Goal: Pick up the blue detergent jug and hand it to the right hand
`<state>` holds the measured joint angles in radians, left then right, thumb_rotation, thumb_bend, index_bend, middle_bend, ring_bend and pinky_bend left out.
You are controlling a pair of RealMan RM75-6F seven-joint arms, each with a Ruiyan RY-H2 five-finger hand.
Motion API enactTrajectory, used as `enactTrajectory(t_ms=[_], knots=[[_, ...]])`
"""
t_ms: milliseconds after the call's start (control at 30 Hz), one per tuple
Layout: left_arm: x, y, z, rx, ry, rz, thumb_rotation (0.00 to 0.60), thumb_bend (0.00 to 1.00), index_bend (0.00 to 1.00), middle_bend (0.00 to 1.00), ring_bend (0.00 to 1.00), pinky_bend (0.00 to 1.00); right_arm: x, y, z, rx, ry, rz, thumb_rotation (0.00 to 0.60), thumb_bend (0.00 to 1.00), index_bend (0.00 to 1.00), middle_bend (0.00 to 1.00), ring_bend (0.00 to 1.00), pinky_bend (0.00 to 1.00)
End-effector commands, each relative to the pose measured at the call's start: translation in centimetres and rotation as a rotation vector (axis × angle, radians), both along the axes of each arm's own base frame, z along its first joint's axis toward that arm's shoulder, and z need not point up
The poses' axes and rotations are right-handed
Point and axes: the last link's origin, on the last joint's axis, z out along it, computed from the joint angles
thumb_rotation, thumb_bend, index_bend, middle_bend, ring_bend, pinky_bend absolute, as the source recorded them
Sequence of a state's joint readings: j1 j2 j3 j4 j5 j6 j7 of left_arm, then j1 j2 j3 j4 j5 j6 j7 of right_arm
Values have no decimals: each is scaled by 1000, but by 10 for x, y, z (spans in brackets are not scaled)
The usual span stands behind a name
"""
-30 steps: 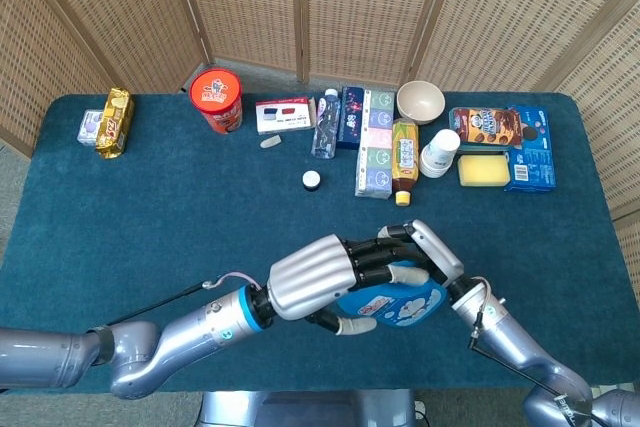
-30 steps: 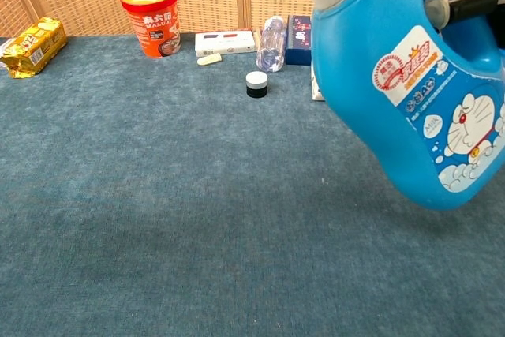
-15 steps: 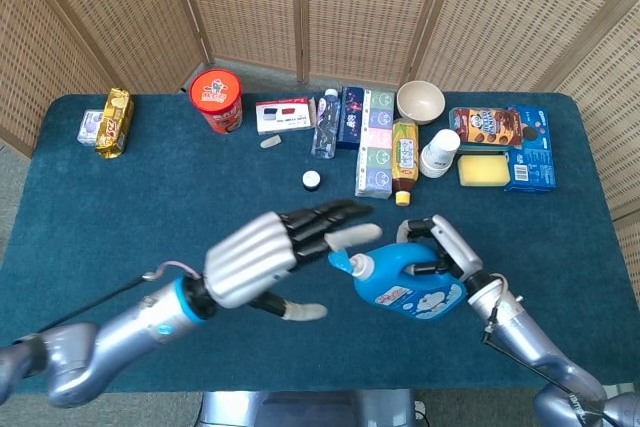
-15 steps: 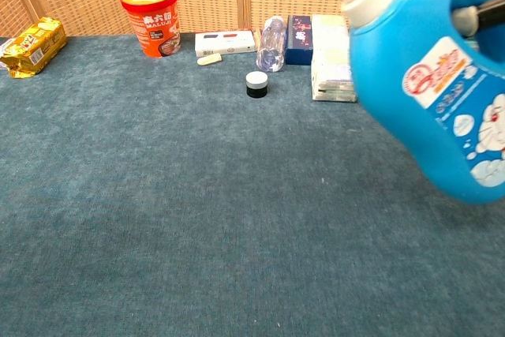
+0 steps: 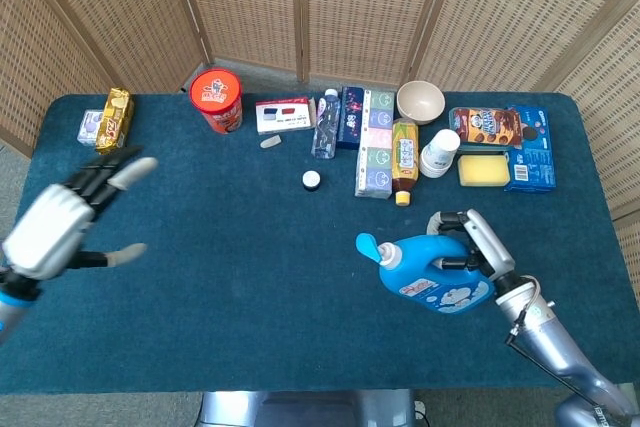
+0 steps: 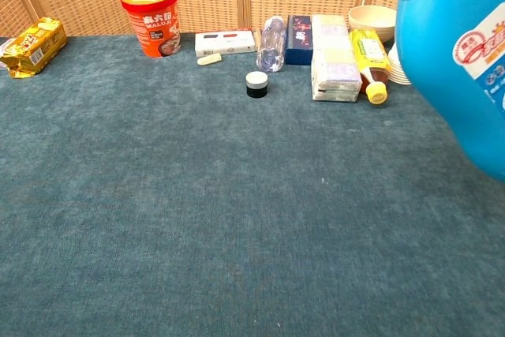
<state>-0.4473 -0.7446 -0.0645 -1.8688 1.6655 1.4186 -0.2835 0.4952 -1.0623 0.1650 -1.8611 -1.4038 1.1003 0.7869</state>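
The blue detergent jug (image 5: pixel 432 272) hangs tilted above the table at the right, its capped spout pointing left. My right hand (image 5: pixel 478 245) grips it by the handle. In the chest view the jug (image 6: pixel 461 61) fills the upper right corner and the right hand is out of frame. My left hand (image 5: pixel 62 225) is far off at the left edge of the table, fingers spread, holding nothing.
Along the back stand a red cup (image 5: pixel 217 98), a gold packet (image 5: pixel 115 121), a red-blue box (image 5: pixel 285 113), a clear bottle (image 5: pixel 325 124), stacked boxes (image 5: pixel 372 142), a yellow bottle (image 5: pixel 404 158), a bowl (image 5: pixel 420 101) and snack packs (image 5: pixel 503 143). A small black-and-white cap (image 5: pixel 312 180) lies mid-table.
My left hand let go of the jug and swung away to the far left. The right hand keeps the jug and has carried it right.
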Motion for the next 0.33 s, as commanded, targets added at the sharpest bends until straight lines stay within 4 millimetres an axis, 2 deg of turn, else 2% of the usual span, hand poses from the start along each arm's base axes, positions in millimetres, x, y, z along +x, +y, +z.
enactTrajectory(t_ms=[33,133,200,333], knots=[[-49,-19,19,68,61,171,600,148,42,0,0,89,0,2,3,-11,0,-2,600,412,734,794,558,625],[-77,-33,25,92,41,279,600,152,33,0,0,88,1,3,5,-27,1,-4,600,411,734,794,558,625],[-104,-50,29,145,17,375,600,153,33,0,0,83,1,3,7,-41,-5,-11,600,411,734,794,558,625],[-128,-68,25,191,-11,457,600,157,33,0,0,69,0,6,8,-50,-10,-19,600,411,735,794,558,625]])
